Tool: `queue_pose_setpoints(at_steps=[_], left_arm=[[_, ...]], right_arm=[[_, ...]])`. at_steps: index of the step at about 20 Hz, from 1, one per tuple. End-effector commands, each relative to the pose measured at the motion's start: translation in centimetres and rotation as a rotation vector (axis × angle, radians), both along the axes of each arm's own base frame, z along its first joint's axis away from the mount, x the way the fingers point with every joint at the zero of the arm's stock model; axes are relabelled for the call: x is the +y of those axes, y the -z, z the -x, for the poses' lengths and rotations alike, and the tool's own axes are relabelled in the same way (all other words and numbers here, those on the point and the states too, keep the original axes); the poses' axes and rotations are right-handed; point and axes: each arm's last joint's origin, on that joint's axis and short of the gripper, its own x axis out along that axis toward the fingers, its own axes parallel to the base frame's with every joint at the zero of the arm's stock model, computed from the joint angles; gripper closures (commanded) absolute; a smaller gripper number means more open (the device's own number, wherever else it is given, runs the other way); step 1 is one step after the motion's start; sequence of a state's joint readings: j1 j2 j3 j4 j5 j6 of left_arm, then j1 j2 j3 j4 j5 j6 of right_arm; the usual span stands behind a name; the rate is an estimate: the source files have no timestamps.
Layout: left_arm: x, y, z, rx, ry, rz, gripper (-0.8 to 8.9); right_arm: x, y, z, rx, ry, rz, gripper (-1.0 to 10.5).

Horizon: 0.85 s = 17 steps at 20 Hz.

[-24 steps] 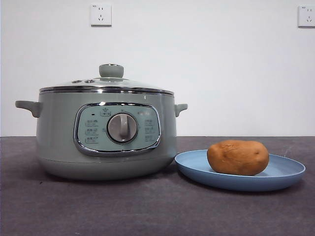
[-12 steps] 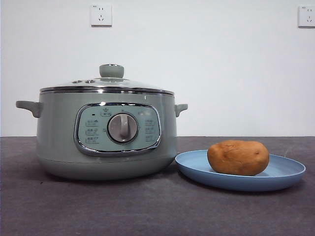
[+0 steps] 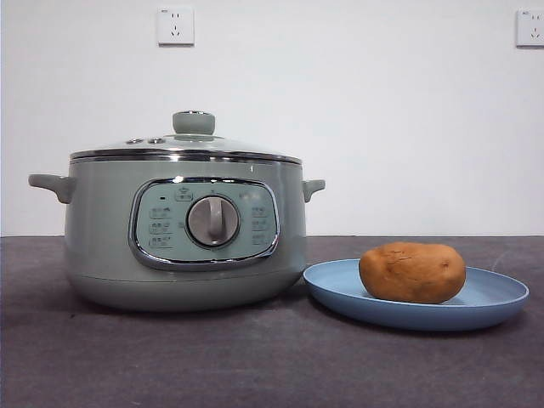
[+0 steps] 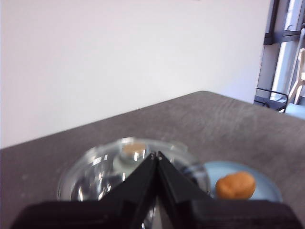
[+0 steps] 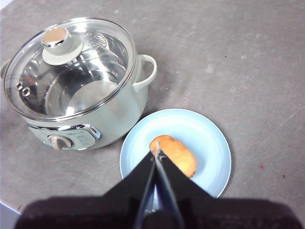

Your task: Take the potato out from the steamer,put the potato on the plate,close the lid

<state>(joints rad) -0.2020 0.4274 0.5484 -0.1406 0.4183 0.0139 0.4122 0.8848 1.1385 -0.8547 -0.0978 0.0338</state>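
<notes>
Potato [image 3: 412, 272] lies on blue plate [image 3: 340, 293], at 3 o'clock of steamer [image 3: 102, 246] — glass lid [image 3: 183, 146] on. L gripper [image 4: 155, 154] & R gripper [image 5: 157, 153] jaws together, empty, both held above.

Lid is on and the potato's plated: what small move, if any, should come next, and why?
Probably none beyond parking both arms: the potato lies on the plate, the lid sits on the steamer, and both the left gripper and right gripper are shut, holding nothing.
</notes>
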Motion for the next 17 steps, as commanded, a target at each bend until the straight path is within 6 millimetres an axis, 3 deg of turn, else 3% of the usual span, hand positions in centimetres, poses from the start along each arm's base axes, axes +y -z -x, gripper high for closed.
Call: queue_pose_setpoints(at_steps=[1, 4, 8, 12, 17], left_arm=[[0.4, 5.4, 0.2, 0.033, -0.074, 0.010, 8.17], [1.1, 10.2, 0.6, 0.086, -0.241, 0.064, 8.17], [1.5, 13.8, 0.7, 0.116, -0.308, 0.090, 8.17], [1.7, 15.2, 1.1, 0.205, -0.327, 0.066, 8.17], [1.7, 15.2, 1.1, 0.200, -0.323, 0.063, 8.17]], right_arm=[[0.0, -0.3, 0.1, -0.013, 0.000, -0.009, 9.5], [0.0, -0.3, 0.1, -0.013, 0.000, -0.009, 9.5], [0.0, -0.3, 0.1, -0.013, 0.000, -0.008, 9.5], [0.0, -0.3, 0.1, -0.013, 0.000, -0.009, 9.5], [0.0, -0.3, 0.1, -0.013, 0.000, -0.009, 9.5]])
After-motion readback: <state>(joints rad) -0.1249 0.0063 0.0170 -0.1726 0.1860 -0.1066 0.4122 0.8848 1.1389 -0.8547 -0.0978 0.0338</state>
